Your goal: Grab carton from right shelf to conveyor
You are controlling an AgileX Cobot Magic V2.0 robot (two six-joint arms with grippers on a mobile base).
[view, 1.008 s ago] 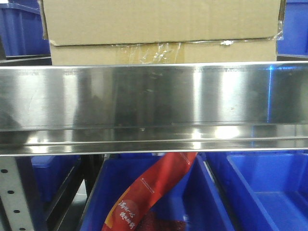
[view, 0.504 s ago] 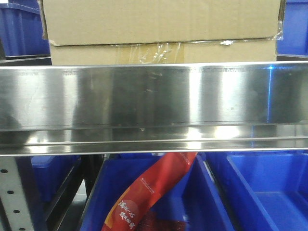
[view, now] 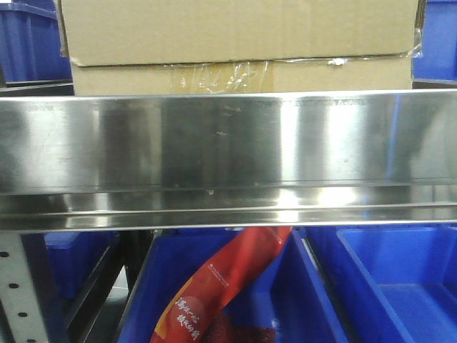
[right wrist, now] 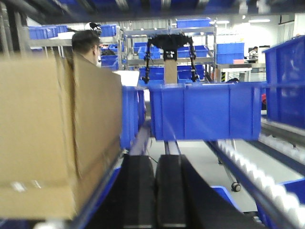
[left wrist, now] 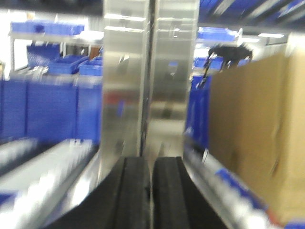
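Observation:
The brown carton (view: 239, 46) stands on the right shelf (view: 228, 139), just behind its shiny steel front rail, with crinkled clear tape along its lower seam. In the left wrist view my left gripper (left wrist: 151, 164) is shut and empty, its black pads pressed together, with the carton (left wrist: 255, 133) off to its right and not touching. In the right wrist view my right gripper (right wrist: 156, 162) is shut and empty too, and the carton (right wrist: 52, 133) stands close on its left. Neither gripper shows in the front view. The conveyor is out of view.
Blue bins (view: 389, 279) sit under the shelf, one holding a red bag (view: 221, 286). A grey perforated post (view: 16, 286) stands at lower left. A steel upright (left wrist: 150, 71) rises ahead of the left gripper. A blue bin (right wrist: 205, 112) and roller rails (right wrist: 257, 176) lie ahead of the right.
The front view has crept slightly: the carton and rail sit a little higher and wider in the frame. Nothing was taken hold of.

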